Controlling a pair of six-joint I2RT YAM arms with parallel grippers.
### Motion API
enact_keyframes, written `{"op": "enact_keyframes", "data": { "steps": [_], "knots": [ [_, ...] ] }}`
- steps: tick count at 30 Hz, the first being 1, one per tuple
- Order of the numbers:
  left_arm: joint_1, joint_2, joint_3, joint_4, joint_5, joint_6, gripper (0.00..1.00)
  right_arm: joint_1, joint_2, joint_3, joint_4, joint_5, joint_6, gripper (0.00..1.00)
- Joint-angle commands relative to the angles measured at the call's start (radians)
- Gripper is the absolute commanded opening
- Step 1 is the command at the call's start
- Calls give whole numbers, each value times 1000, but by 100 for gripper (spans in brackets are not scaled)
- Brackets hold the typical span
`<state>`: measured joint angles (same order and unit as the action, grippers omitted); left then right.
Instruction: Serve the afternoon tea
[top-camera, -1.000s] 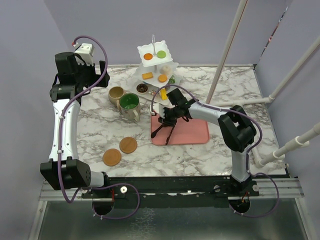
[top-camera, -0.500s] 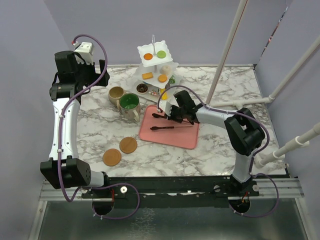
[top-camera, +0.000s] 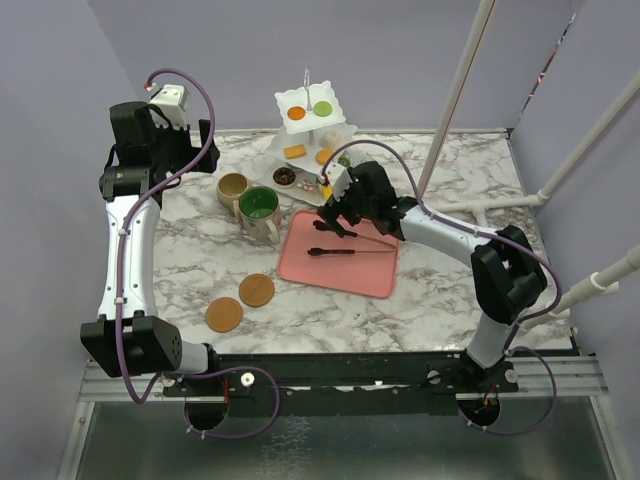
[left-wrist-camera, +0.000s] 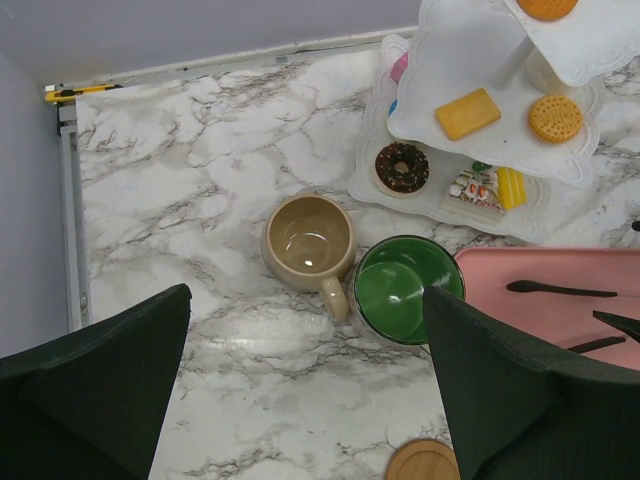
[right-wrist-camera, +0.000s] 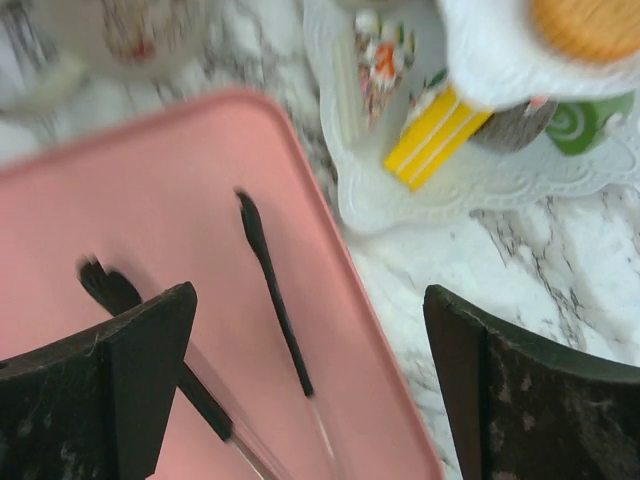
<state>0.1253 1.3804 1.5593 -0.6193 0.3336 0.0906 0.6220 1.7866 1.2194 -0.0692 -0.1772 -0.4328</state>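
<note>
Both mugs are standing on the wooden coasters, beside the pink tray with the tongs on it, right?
Not quite: the top view shows the beige mug and green-inside mug on the bare marble table, while both wooden coasters lie empty nearer the front edge. The mugs are beside the pink tray, tongs on it.

No writing, brand, number or sign can be read anywhere in these views, neither on the white three-tier stand, the beige mug, the green-inside mug nor the pink tray.
</note>
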Motion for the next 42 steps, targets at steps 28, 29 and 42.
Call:
{"op": "enact_keyframes", "data": {
  "steps": [28,29,42],
  "knots": [
    [7,-25,-22,-2,6,14,99,360,357,130,313,573,691,95],
    [8,-27,-21,-2,4,18,99,359,374,143,298,585,697,95],
    [7,-12,-14,9,5,15,99,359,322,31,272,698,817,71]
  ]
}}
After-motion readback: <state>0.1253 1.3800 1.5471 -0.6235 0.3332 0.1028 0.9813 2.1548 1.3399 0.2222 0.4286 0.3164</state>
